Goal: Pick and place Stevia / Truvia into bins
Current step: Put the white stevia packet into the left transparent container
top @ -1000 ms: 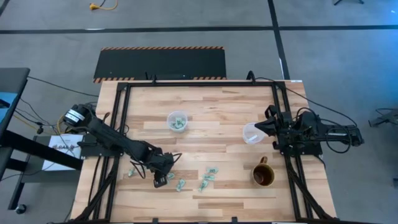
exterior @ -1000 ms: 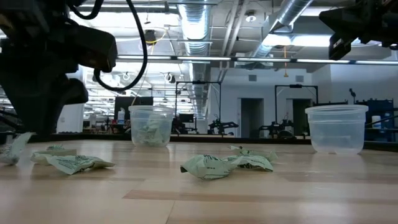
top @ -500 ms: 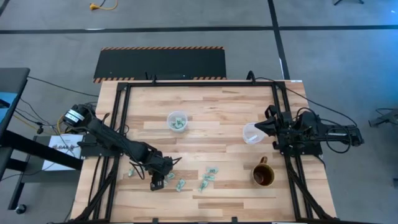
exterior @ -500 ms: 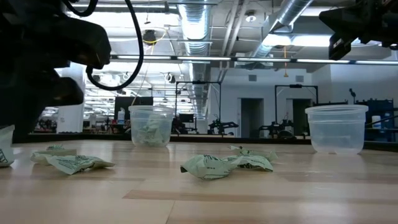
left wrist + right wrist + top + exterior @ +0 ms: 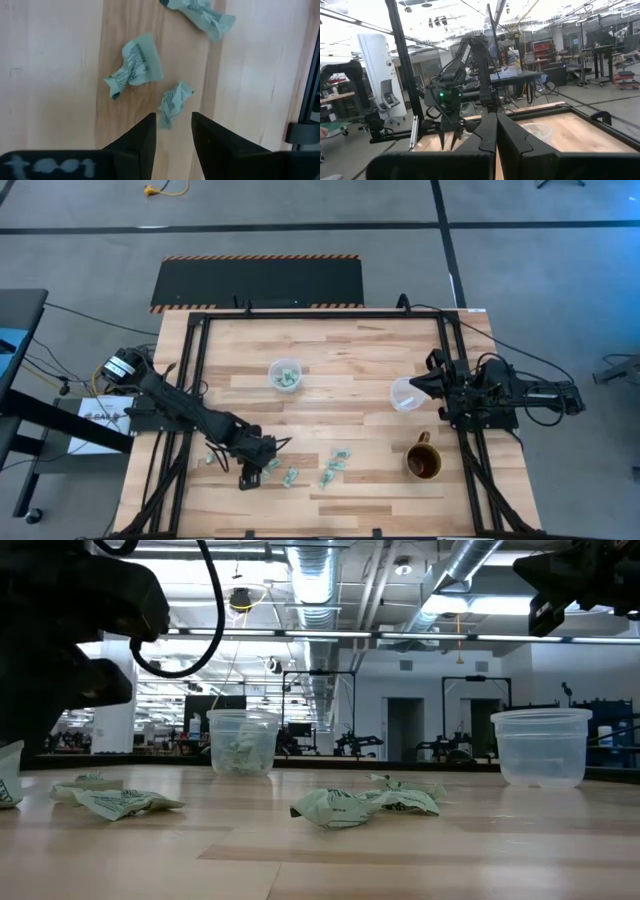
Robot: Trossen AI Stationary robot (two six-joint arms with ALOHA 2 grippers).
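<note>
Several crumpled green-and-white Stevia sachets [image 5: 333, 465] lie on the near part of the table, and they also show in the low view [image 5: 365, 803]. My left gripper [image 5: 247, 477] is open and points down over them. One sachet [image 5: 174, 101] sits between its fingertips [image 5: 174, 122] and stands upright at the low view's edge [image 5: 8, 775]. The far clear cup [image 5: 285, 375] holds sachets. The other clear cup [image 5: 405, 393] stands next to my shut right gripper [image 5: 430, 383], which waits at the right side. My left gripper comes from above, pointing down. The sachet's lower end [image 5: 165, 120] lies close against one fingertip [image 5: 150, 125], with a gap to the other. Whether the finger touches it, I cannot tell.
A brown mug [image 5: 422, 462] stands near the right edge, nearer than the right-hand cup. A black frame [image 5: 300, 313] runs around the tabletop. Two more sachets [image 5: 134, 71] [image 5: 200, 12] lie beyond the left fingertips. Bare wood stretches across the table's middle.
My left gripper has moved a little toward the table's near left corner. The sachet at its fingertips has gone along with it, from leaning to standing upright in the low view. The other sachets and both cups have stayed in place.
</note>
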